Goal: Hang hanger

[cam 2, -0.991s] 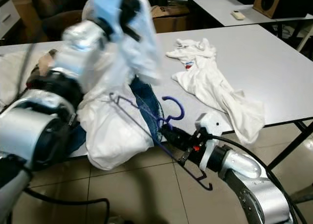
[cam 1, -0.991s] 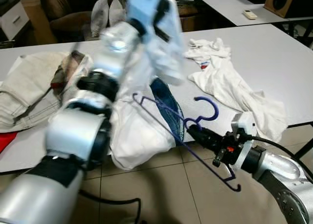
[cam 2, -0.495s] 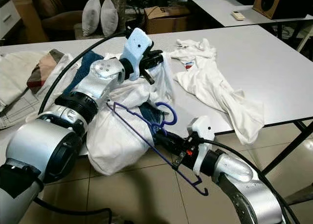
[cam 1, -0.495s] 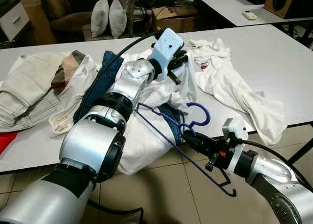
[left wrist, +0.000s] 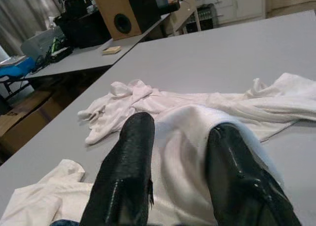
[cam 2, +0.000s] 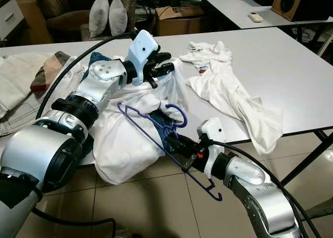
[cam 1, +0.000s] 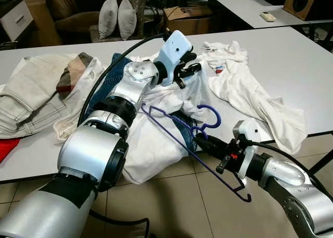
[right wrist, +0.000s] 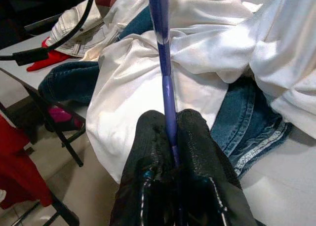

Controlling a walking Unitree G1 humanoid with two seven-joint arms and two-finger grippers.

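Observation:
My right gripper [cam 1: 200, 140] is shut on the neck of a purple wire hanger [cam 1: 171, 124], held tilted just off the table's front edge; its hook [cam 1: 212, 115] points up over the pile. In the right wrist view the fingers [right wrist: 153, 137] pinch the purple bar. A white shirt [cam 1: 151, 144] drapes over the table edge on top of blue jeans [cam 1: 183, 124]. Above the shirt's upper part hovers my left gripper [cam 1: 191, 62], open, with white cloth [left wrist: 182, 162] lying between and beneath its fingers [left wrist: 131, 152].
A second white garment [cam 1: 250, 95] sprawls across the grey table [cam 1: 296, 51] to the right. Beige trousers [cam 1: 26, 92] and a plaid-lined garment [cam 1: 73, 74] lie at the left, with a red item [cam 1: 4, 148] at the edge. Tiled floor [cam 1: 171, 201] spreads below.
My left arm has come down from a raised pose and the white shirt has settled on the pile. The right gripper has carried the hanger slightly left, closer to the shirt.

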